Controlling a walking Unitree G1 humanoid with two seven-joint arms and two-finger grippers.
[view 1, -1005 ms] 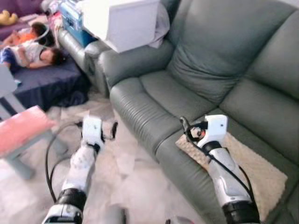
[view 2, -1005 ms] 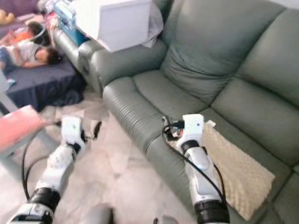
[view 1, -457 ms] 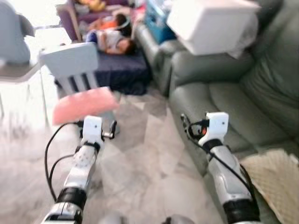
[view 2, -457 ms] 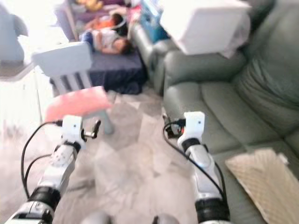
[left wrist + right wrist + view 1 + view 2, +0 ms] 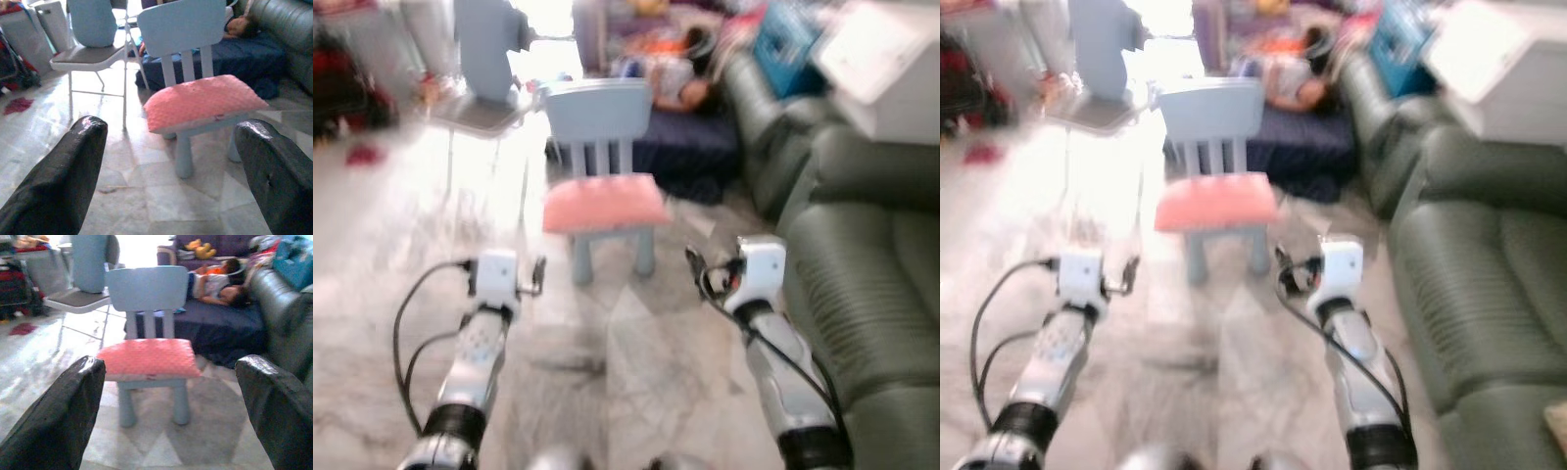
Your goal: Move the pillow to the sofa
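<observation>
The camera has swung away from the sofa (image 5: pixel 862 255); a pink pillow (image 5: pixel 602 202) lies on the small blue chair (image 5: pixel 182 29), beyond both empty, spread hands: left hand (image 5: pixel 166 166), right hand (image 5: pixel 171 401).

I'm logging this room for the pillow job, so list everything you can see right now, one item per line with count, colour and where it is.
pillow: one, pink, lying on the seat of the small chair
small chair: one, pale blue, on the floor ahead of the robot
sofa: one, grey-green, to the robot's right
folding chair: one, grey seat, left of the small chair, with a light blue cushion standing on it
mattress: one, dark blue, behind the small chair, with a person lying on it
white box: one, on the sofa arm
left gripper: fingers open, empty
right gripper: fingers open, empty
</observation>
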